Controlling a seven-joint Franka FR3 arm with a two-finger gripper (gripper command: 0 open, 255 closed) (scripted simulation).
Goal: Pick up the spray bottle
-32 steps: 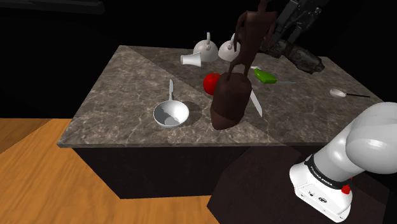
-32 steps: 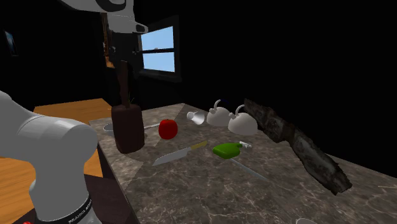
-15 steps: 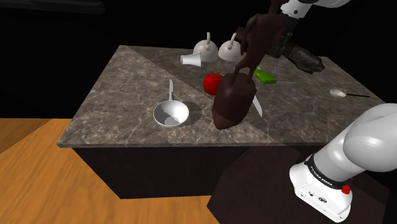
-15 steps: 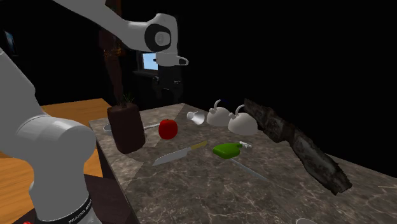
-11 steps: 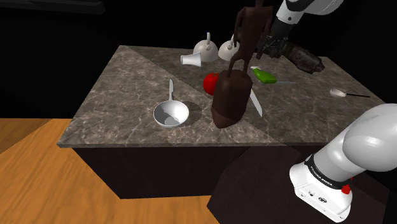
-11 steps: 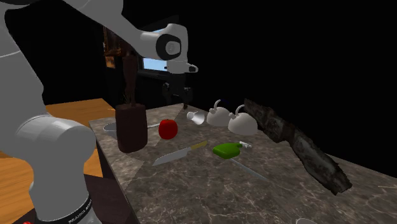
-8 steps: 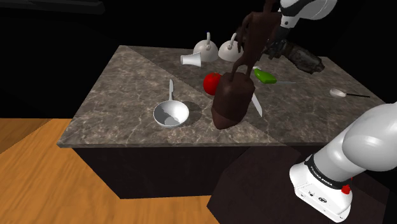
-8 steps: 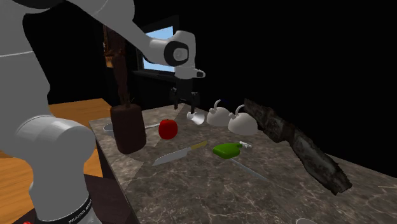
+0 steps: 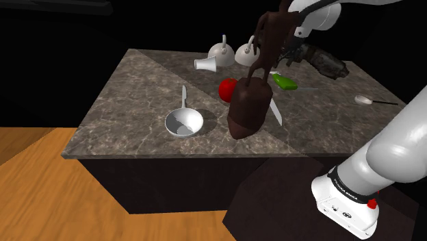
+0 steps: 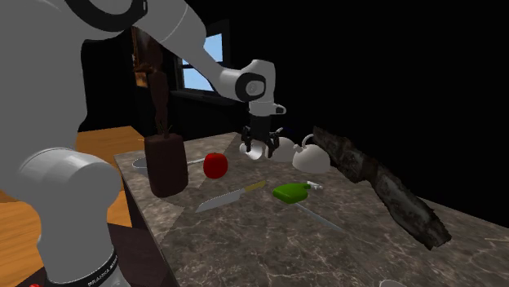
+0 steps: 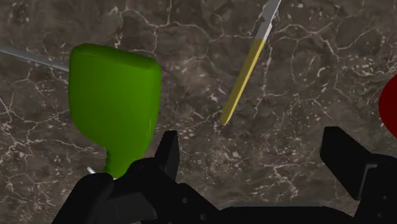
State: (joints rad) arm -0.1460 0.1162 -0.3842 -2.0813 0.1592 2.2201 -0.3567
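- The green spray bottle [image 11: 114, 105] lay flat on the tabletop [image 11: 305, 70], with its neck end towards the gripper [image 10: 261, 149] and outside the gap, beside one of the fingers [image 11: 168, 154].
- The fingers stood spread and empty, with the knife [image 11: 244, 79] nearer their middle.
- The arm pointed down over the tabletop, so I judged a sideways shift came next.

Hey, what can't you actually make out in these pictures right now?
1. Wrist view: the neck end of the green spray bottle is hidden behind the claw.
2. Wrist view: the red apple and the blade of the knife are cut off by the picture's edge.
3. Shoulder view: the brown pot partly hides the apple.
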